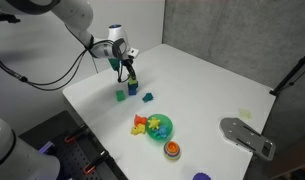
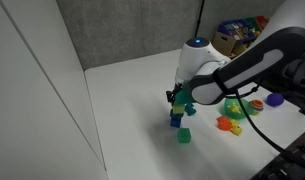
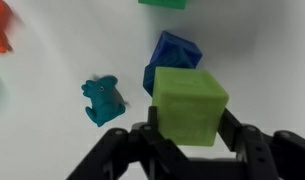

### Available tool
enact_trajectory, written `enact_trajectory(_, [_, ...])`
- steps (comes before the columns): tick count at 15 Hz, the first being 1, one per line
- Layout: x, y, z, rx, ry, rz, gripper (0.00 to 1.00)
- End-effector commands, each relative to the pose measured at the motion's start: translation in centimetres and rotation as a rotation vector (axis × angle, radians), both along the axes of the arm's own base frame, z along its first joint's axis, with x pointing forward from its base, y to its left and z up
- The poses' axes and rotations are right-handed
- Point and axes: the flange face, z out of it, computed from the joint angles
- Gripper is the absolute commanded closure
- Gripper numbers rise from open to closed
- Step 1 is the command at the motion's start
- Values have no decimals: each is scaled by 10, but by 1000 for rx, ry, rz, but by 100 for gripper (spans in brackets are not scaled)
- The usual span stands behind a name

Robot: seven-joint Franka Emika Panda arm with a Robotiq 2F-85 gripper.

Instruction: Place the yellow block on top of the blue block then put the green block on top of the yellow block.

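Observation:
My gripper (image 3: 190, 128) is opening and has let go of the yellow block (image 3: 190, 103), a pale yellow-green cube, which rests on the blue block. The blue block (image 3: 172, 55) sits on the table directly beneath it, partly covered by the cube. The green block (image 3: 164, 3) shows only as a bright green edge at the top of the wrist view. In both exterior views the gripper (image 1: 127, 72) (image 2: 180, 98) hangs over the blue block (image 1: 132, 87) (image 2: 176, 118), with the green block (image 1: 121, 96) (image 2: 183, 135) next to it on the table.
A teal toy piece (image 3: 100, 98) (image 1: 147, 97) lies beside the blue block. A green bowl (image 1: 160, 127) with yellow-orange toys stands nearer the table's front. A grey tool (image 1: 247, 135) lies near the table's edge. A grey wall panel (image 2: 132, 30) stands behind the table.

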Motion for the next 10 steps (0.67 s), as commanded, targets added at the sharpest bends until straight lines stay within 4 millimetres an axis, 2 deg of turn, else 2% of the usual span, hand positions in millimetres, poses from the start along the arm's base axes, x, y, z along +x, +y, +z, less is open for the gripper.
enact_trajectory(1, [5, 2, 15, 4, -14, 17, 8])
enact_trajectory(2, [6, 3, 19, 9, -17, 20, 2])
enact_trajectory(3, [6, 5, 27, 22, -18, 24, 0])
enact_trajectory(7, [-2, 15, 50, 83, 11, 49, 0])
enact_trajectory(10, [-11, 19, 53, 100, 44, 63, 0])
